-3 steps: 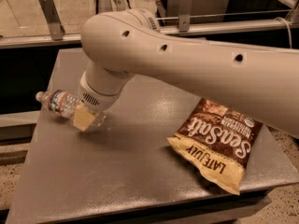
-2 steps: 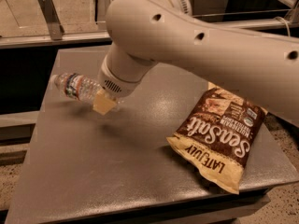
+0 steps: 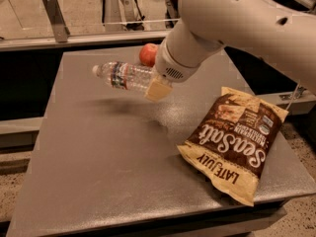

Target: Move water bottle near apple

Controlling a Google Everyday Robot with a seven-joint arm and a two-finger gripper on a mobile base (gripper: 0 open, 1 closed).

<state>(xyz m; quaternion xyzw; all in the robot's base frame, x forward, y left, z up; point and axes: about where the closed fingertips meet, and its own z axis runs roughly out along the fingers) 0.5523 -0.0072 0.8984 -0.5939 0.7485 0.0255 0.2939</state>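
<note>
— Where are the jaws?
— Upper middle of the frame, at the end of the white arm (image 3: pixel 237 19) that comes in from the upper right. They are closed on the base end of the water bottle (image 3: pixel 123 76); one tan fingertip (image 3: pixel 159 89) shows against the bottle's near side.

— And how does the bottle lie?
— On its side, white cap pointing to the left of the frame. It seems to hang clear of the grey desk (image 3: pixel 98 157), with a soft shadow below it. Its label band is dark with red and blue, but the writing on it cannot be read.

— The apple?
— The red apple (image 3: pixel 147 54) sits on the desk's far edge, just behind the bottle's held end, partly hidden by the wrist.

— Anything else on the desk?
— A brown chip bag (image 3: pixel 232 142) at the lower right, lying flat and tilted, well apart from the bottle. It reads "Late July" on a yellow band and "Sea Salt" in large white script; the smaller print is illegible.
</note>
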